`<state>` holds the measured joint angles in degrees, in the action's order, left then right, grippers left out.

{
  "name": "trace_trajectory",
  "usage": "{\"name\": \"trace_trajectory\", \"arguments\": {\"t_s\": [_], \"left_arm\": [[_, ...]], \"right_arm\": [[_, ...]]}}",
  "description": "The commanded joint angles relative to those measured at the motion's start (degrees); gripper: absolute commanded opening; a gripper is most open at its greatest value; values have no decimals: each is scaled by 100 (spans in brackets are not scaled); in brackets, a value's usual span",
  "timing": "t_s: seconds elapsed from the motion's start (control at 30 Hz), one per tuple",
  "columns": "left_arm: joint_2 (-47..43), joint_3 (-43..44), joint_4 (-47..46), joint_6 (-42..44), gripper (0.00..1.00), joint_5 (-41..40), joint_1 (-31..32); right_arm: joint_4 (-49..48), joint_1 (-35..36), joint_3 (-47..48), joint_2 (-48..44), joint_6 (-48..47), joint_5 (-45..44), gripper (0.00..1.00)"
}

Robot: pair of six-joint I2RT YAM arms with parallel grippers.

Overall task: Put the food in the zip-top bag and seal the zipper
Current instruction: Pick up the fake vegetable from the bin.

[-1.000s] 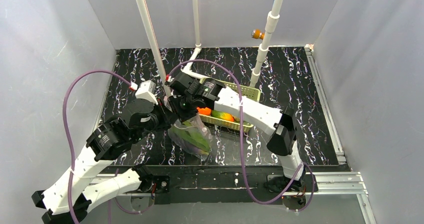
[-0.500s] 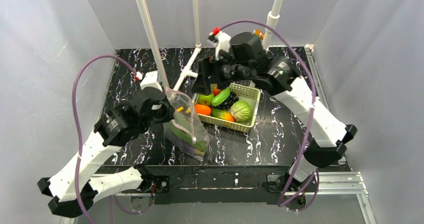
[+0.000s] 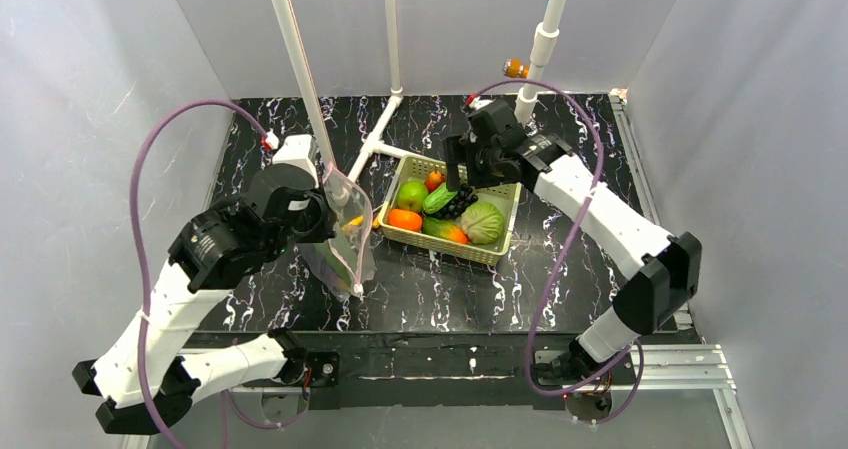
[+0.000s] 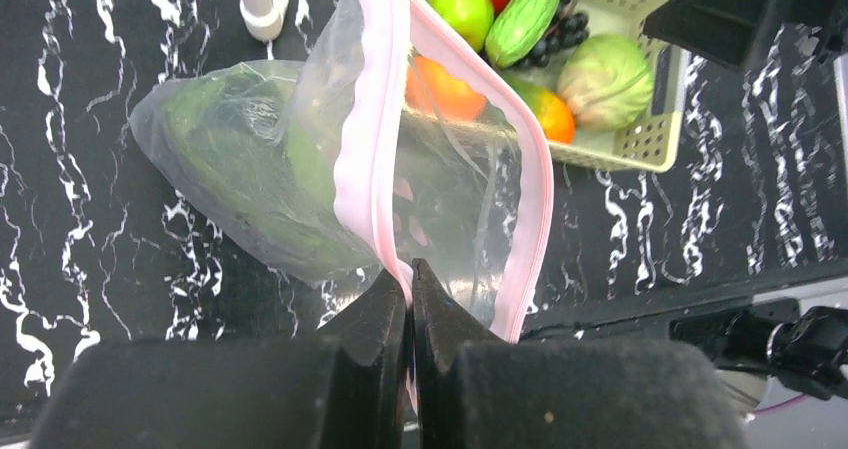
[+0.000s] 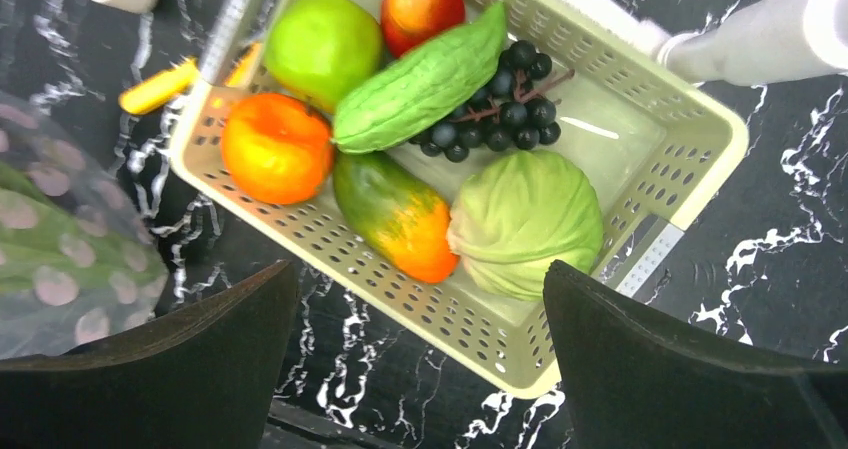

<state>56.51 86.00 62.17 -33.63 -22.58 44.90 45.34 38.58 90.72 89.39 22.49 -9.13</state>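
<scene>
Top external view is showing the right gripper swinging away from the zip-top bag, where it was a second ago, and coming down over the basket. Its jaws are gaping wide and carrying nothing, still held above the basket. I am reading that as another food pick starting.

The left gripper is pinching the pink zipper tight and holding the bag up, mouth open towards the basket. The green leaves are lying inside; I cannot make out the eggplant.

The mango and grapes are crowding the cabbage, so my fingers are risking a snag. The white pipe is standing just beside the bag.
</scene>
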Motion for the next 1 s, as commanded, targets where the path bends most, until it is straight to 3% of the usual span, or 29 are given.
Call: {"name": "trace_trajectory", "arguments": {"t_s": [0.0,0.17,0.27,0.37,0.73,0.97], "left_arm": [[205,-314,-201,7,0,327,-75],[267,-874,-764,-135,0,728,-94],[267,-1250,-1001,-291,0,914,-112],[228,-1402,-1129,-369,0,993,-121],[-206,-1322,-1186,-562,0,899,-121],[-351,-864,-507,-545,0,687,-120]], "right_arm": [[-415,-75,-239,120,-81,-58,98],[-251,-94,-381,389,-362,-215,98],[631,-105,-157,794,-409,-637,98],[712,-105,-404,835,-490,-552,98],[131,-113,-914,1035,-985,111,98],[269,-110,-937,1369,-870,-926,98]]}}
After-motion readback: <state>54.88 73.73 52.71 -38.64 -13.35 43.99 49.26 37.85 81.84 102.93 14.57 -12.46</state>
